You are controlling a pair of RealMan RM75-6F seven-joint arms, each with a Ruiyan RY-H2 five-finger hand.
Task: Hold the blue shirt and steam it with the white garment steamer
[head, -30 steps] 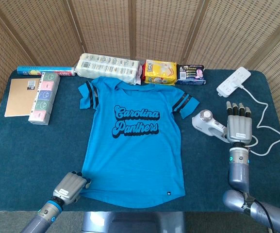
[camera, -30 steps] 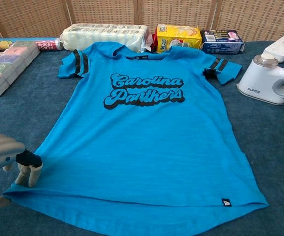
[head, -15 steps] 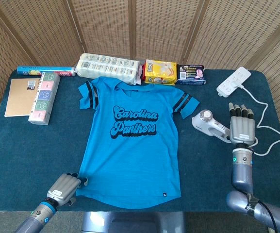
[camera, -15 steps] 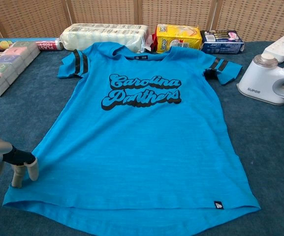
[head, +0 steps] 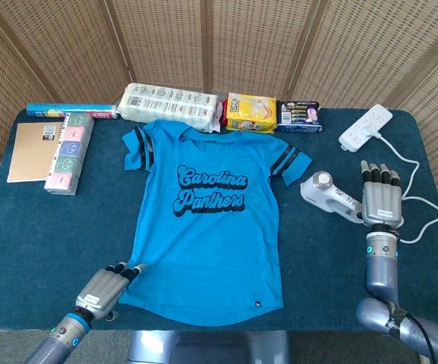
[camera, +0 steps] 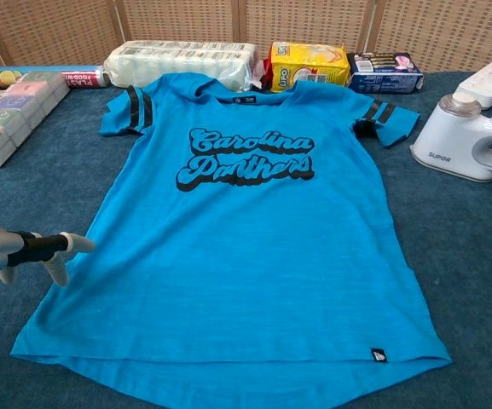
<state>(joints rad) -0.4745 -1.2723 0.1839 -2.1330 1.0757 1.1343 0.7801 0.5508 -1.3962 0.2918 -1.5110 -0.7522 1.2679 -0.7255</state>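
Note:
The blue "Carolina Panthers" shirt (head: pixel 203 220) (camera: pixel 237 230) lies flat, front up, in the middle of the table. My left hand (head: pixel 106 287) (camera: pixel 24 250) is at its lower left hem, fingers (camera: pixel 77 244) stretched out over the shirt's edge and holding nothing. The white garment steamer (head: pixel 326 192) (camera: pixel 471 141) lies on its side to the right of the shirt. My right hand (head: pixel 379 199) hovers at the steamer's handle end with straight, spread fingers and does not grip it. The chest view does not show the right hand.
Along the back edge are a blue tube (head: pixel 67 111), a tissue pack (head: pixel 171 102), a yellow packet (head: pixel 250 112) and a dark box (head: pixel 298 115). A brown notebook (head: pixel 30 150) and pastel boxes (head: pixel 70 152) sit left. A white power strip (head: pixel 367 125) with its cable lies far right.
My left hand's fingers, curled down on the hem a second ago, have straightened. The shirt's hem shifted slightly toward the front left. My right hand drifted a little to the right.

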